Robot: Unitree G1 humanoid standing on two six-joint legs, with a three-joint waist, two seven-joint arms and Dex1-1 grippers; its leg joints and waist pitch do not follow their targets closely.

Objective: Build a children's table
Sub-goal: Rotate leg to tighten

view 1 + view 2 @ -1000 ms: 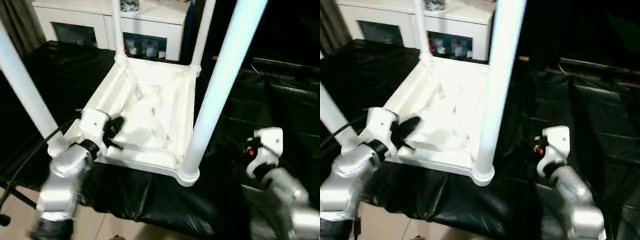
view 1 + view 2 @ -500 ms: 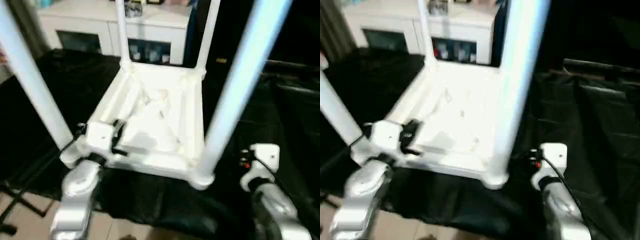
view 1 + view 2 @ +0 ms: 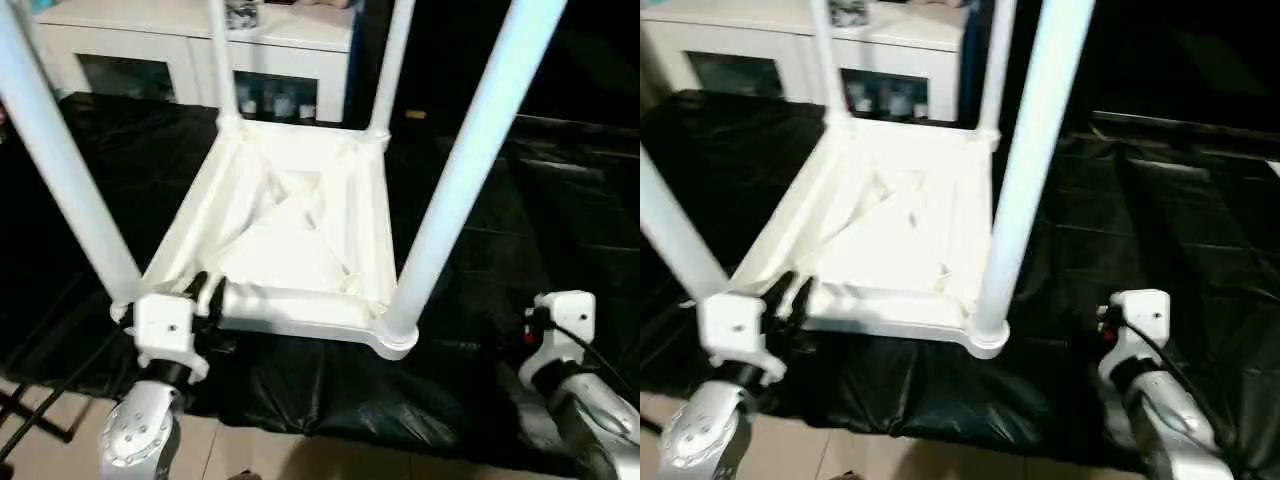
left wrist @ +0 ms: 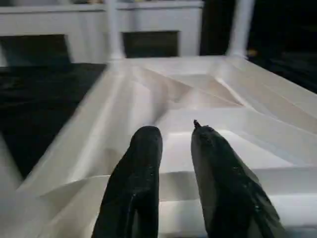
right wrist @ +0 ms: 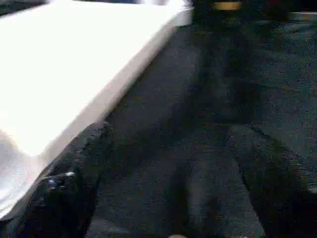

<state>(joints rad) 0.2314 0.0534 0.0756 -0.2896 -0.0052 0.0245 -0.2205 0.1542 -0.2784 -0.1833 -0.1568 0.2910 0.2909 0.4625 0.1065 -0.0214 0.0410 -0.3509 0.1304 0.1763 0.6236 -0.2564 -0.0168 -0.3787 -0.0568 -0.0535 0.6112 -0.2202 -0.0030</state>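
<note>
Looking down from the head camera, we see the children's table (image 3: 300,240) lying upside down in the middle of the frame, its ribbed hollow underside facing up and its four legs rising out of the corner sockets toward the upper edge. It rests on a surface draped in black sheeting (image 3: 520,250). Our left tool (image 3: 205,292) sits at the lower left of the frame, at the near rim of the upturned top, just beside the near-left leg (image 3: 60,160). In the left wrist view its two black fingers (image 4: 138,178) stand a little apart over the white rim, with a narrow gap between them and nothing pinched. Our right arm's wrist (image 3: 560,325) sits at the lower right of the frame, apart from the near-right leg (image 3: 455,180) and over the black sheeting. In the right wrist view our right tool (image 5: 173,193) has its fingers spread wide, holding nothing, with the edge of the white top to one side. A white cabinet (image 3: 180,50) with glass doors stands along the upper left of the frame, behind everything.
</note>
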